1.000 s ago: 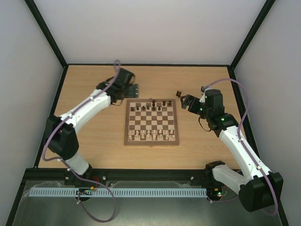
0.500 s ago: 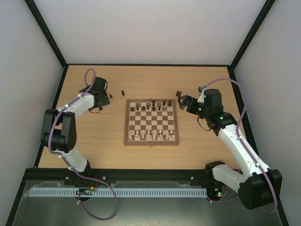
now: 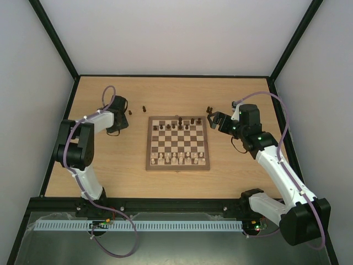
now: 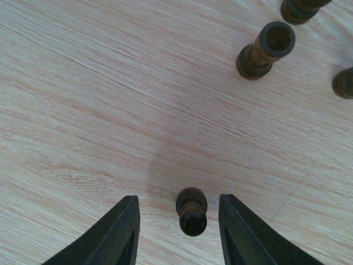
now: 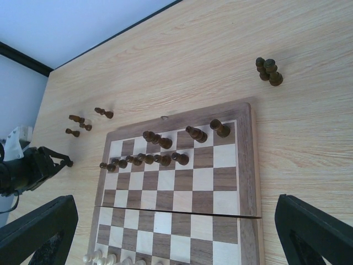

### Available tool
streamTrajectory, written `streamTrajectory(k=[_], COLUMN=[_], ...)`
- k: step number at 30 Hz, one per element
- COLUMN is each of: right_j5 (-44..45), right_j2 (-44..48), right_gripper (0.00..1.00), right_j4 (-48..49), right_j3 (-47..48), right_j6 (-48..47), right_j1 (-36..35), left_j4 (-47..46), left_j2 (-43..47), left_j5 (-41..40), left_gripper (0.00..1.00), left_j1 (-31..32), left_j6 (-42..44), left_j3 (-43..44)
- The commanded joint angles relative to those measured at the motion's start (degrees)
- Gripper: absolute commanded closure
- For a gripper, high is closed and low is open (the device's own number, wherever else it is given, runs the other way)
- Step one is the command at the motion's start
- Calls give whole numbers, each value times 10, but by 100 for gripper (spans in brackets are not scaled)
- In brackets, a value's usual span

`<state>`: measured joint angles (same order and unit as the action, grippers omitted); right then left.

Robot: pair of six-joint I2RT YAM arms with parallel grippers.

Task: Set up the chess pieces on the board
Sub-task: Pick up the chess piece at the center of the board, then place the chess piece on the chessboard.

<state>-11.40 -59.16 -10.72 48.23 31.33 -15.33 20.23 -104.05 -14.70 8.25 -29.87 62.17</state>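
The left gripper (image 4: 178, 197) is held low over the table (image 3: 110, 165), its jaws apart and set astride a small dark piece (image 4: 192, 211). A narrow gap is seen on each side of that piece, so no grip has been made yet. The right gripper (image 3: 214, 120) is held wide apart with nothing between its fingers, just beside the board's far right corner.

The board (image 3: 148, 149) is laid at the middle of the table. Some of the dark chess pieces (image 3: 176, 126) are already stood on its two far rows, though several squares there are unfilled. The cream pieces (image 3: 176, 160) are lined along the near side. More loose dark pieces (image 4: 265, 49) are left on the table to the left of the board, near the one being straddled, and a small cluster (image 5: 268, 70) is left beyond the far right corner.

The step in hand is judged to be the pick-up of one loose piece on the left. Next, the jaws must be brought together squarely on its stem, and it must be lifted straight so that it is not tipped or its neighbours knocked
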Motion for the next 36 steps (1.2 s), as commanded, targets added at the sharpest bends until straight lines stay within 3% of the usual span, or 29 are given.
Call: streamTrajectory(k=[1,11,13,18,22,28,36], right_j5=[-6,-6,-7,-5,3,54,140], right_j2=[-2,-3,-4,-3,-1,16,61], right_gripper=[1,1,1,1,1,1,1], right_j4=[2,4,4,4,0,-8,-19], right_j3=[-6,-7,-6,-7,-5,-5,-8], right_j6=[0,0,0,0,-1,-1,4], right_j1=[2,2,2,2,3,2,5], left_j4=[-15,-21,-21,2,63,175,230], left_j2=[-8,-19,-20,-1,27,47,-42], left_j5=[8,6,7,-10,-9,-5,50], left_gripper=[62,82,90,96,95,94,93], left_j1=[-5,-4,-4,17,82,234,360], left_j6=[1,5,6,7,15,34,60], left_j3=[-6,-3,-3,8,60,198,333])
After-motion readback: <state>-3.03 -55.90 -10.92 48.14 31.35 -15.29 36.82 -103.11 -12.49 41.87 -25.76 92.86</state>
